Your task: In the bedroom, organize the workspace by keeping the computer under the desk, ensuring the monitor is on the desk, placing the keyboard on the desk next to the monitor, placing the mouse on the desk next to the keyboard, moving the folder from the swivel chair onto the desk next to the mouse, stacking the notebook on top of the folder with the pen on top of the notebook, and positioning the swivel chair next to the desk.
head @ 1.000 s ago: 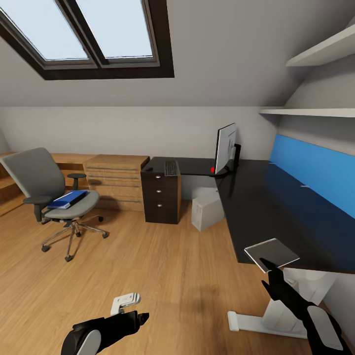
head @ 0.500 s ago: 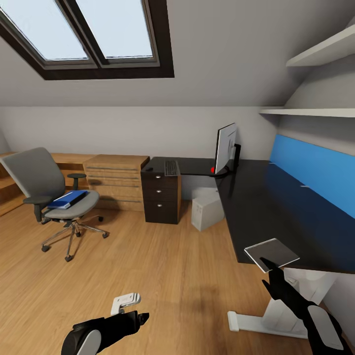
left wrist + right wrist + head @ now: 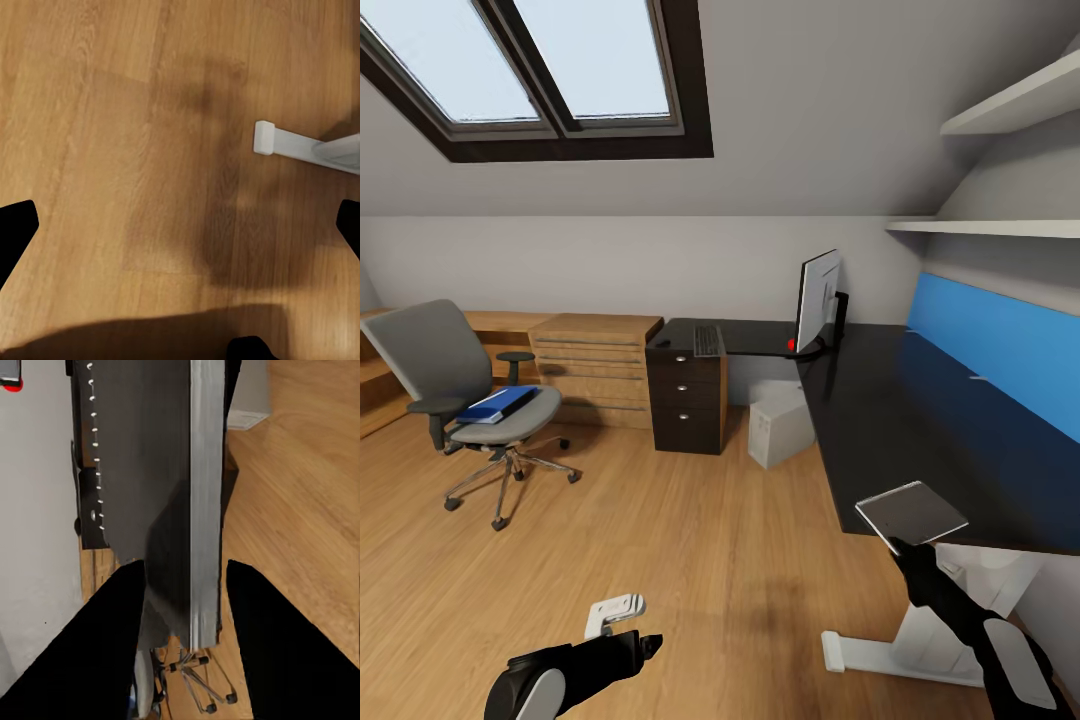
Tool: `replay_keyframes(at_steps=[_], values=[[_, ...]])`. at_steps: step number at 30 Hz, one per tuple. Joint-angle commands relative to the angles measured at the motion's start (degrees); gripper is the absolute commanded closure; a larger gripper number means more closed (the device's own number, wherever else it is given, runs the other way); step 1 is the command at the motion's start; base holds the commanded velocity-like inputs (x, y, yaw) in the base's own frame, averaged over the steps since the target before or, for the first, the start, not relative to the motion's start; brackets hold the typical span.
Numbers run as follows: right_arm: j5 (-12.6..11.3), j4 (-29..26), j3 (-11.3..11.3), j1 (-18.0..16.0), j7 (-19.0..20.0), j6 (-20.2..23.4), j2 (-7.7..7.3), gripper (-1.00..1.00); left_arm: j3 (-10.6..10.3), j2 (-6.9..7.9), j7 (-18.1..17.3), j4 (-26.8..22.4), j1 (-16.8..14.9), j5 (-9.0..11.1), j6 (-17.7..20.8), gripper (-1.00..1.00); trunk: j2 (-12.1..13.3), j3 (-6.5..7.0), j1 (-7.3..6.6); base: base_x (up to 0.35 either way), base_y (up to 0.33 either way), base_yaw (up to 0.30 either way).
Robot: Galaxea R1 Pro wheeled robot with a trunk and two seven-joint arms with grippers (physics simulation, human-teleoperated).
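At the far left of the head view the swivel chair (image 3: pixel 465 400) stands on the wood floor (image 3: pixel 690 540), well apart from the desk (image 3: pixel 920 420), with the blue folder (image 3: pixel 500 403) lying flat on its seat. Beside it are light oak drawers (image 3: pixel 592 368), then the dark drawer unit (image 3: pixel 687 398) at the desk's end. On the black top above that unit lie the mouse (image 3: pixel 662 343) and, just beside it, the keyboard (image 3: pixel 706 341). Farther right the monitor (image 3: pixel 817 298) stands upright on the desk (red dot at its lower corner), and the computer (image 3: pixel 779 422) sits on the floor under the desk, tilted.

Low in the view, the left end effector (image 3: pixel 622 612) hangs over bare floor; the left wrist view shows its fingers spread wide. The right end effector (image 3: pixel 908 545) pinches the notebook (image 3: pixel 912 514) by one edge, holding it roughly level over the desk's near edge; the right wrist view shows its fingers (image 3: pixel 112 630) pressed against the notebook (image 3: pixel 169 487).
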Motion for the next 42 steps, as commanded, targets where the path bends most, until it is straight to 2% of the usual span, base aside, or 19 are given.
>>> replay_keyframes(at_steps=[1, 16, 24, 28, 32, 42], values=[[0.78, 0.05, -0.2, -0.04, 0.08, 0.32, 0.01, 1.0, -0.1, 0.05, 0.57, -0.06, -0.04, 0.6, 0.1, -1.0, -0.03, -0.06, 0.0, 0.0, 0.0, 0.0], [0.86, 0.05, -0.2, -0.04, 0.19, 0.23, 0.07, 1.0, -0.1, 0.05, 0.24, -0.01, -0.04, 0.69, 0.1, -1.0, -0.03, -0.06, 0.0, 0.0, 0.0, 0.0], [0.86, -0.58, 0.08, -0.04, 0.27, 0.23, 0.26, 1.0, -0.09, 0.05, 0.79, 0.06, -0.04, 0.76, 0.12, -1.0, 3.18, 1.37, -1.76, 0.0, 0.0, 0.0], [1.03, -3.5, 2.1, -0.04, 0.21, 0.08, 0.34, 1.0, -0.09, 0.05, 0.82, 0.4, -0.04, 0.72, 0.12, -1.0, 4.79, 2.09, -2.64, 0.0, 0.0, 0.0], [1.08, -4.95, 3.19, -0.04, 0.2, 0.0, 0.4, 1.0, -0.1, 0.05, 0.82, 0.96, -0.04, 0.63, 0.1, -1.0, 6.39, 2.81, -3.52, 0.0, 0.0, 0.0], [1.0, -5.46, 3.74, -0.04, 0.19, 0.04, 0.52, 1.0, -0.1, 0.05, 0.76, 1.15, -0.04, 0.54, 0.1, -1.0, 10.4, 4.6, -5.71, 0.0, 0.0, 0.0]])
